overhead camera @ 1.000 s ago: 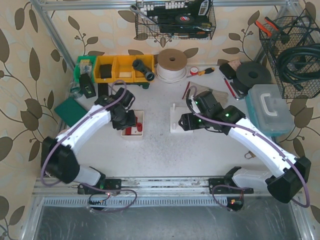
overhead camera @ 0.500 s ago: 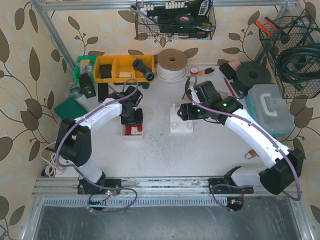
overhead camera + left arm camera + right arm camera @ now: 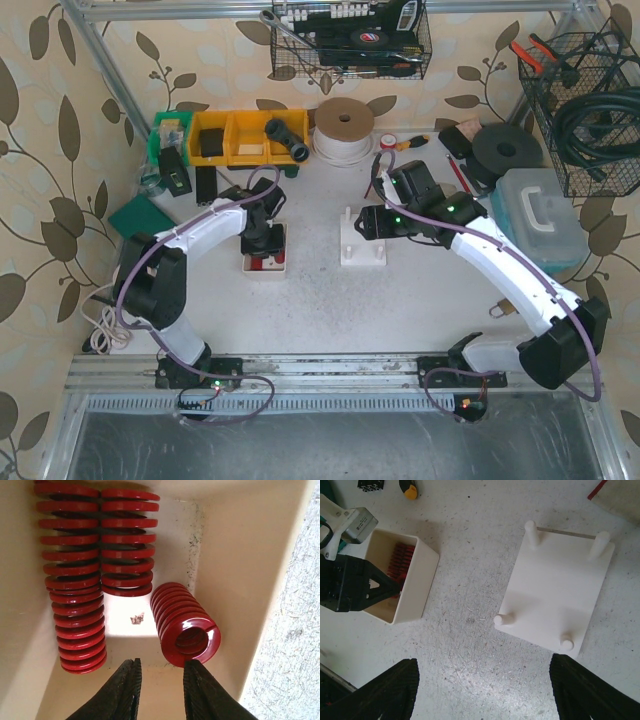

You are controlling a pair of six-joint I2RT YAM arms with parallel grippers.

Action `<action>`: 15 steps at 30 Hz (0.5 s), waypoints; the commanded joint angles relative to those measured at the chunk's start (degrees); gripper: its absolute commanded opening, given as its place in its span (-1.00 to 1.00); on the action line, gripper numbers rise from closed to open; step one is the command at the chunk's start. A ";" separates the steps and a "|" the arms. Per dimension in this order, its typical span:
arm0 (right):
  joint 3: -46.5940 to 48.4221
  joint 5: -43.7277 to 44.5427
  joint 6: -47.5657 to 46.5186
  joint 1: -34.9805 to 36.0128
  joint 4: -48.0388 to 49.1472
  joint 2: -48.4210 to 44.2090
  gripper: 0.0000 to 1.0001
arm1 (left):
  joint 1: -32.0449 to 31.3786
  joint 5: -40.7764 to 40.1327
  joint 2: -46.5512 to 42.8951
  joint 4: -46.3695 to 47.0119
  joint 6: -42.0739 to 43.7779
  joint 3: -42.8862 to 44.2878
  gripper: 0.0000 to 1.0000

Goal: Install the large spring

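Left claw, slightly spread at frame bottom, hangs in the box near red springs; right claw is spread wide.

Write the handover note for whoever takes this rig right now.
Left gripper: open, empty, low over the box of red springs.
Right gripper: open wide, empty, above the table between the box and the white peg plate.
Springs: four lie in the box. In the left wrist view two large springs lie side by side at the top left, a short one lies end to end below the left one, and another short spring is at the right, nearest the fingers.
Done: nothing installed; all four pegs are bare.
Left: grasp a large spring and seat it on a peg.
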 commanded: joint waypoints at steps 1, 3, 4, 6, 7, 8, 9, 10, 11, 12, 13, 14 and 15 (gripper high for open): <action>1.93 -1.17 -0.10 -0.11 -0.13 -0.40 0.44 | -0.46 -0.22 -0.80 0.53 1.13 -0.01 -0.40; 2.06 -1.03 -0.13 -0.11 -0.38 -0.58 0.44 | -0.53 0.02 0.14 0.87 1.21 0.55 -0.41; 1.96 -1.00 -0.10 -0.07 -0.40 -0.73 0.44 | -0.54 -0.12 0.59 0.73 1.32 0.94 -0.43; 1.64 -0.98 -0.14 -0.09 -0.62 -1.09 0.44 | -0.50 -0.34 1.07 0.45 1.44 1.36 -0.45; 1.56 -0.87 -0.14 -0.15 -0.66 -1.19 0.44 | -0.53 -0.49 1.01 0.21 1.49 1.54 -0.45; 1.41 -0.87 -0.14 -0.09 -0.67 -1.29 0.44 | -0.52 -0.46 0.71 0.08 1.43 1.62 -0.42; 1.28 -0.83 -0.14 -0.10 -0.67 -1.38 0.44 | -0.51 -0.44 0.31 -0.01 1.45 1.72 -0.32; 1.11 -0.87 -0.27 -0.15 -0.60 -1.49 0.44 | -0.51 -0.49 -0.05 -0.11 1.30 1.88 -0.21; 1.08 -0.83 -0.31 -0.13 -0.56 -1.49 0.44 | -0.40 -0.31 -0.33 -0.24 0.94 2.02 -0.12; 1.05 -0.82 -0.28 -0.16 -0.58 -1.48 0.44 | -0.23 0.13 -0.49 -0.41 0.51 2.26 -0.05; 1.10 -0.88 -0.31 -0.13 -0.54 -1.37 0.44 | -0.14 0.28 -0.51 -0.71 0.10 2.65 0.02; 1.15 -0.98 -0.35 -0.11 -0.58 -1.33 0.44 | -0.14 0.33 -0.51 -0.94 -0.35 3.16 0.06; 1.23 -0.99 -0.34 -0.12 -0.46 -1.22 0.44 | -0.11 0.41 -0.45 -1.00 -0.53 3.73 0.09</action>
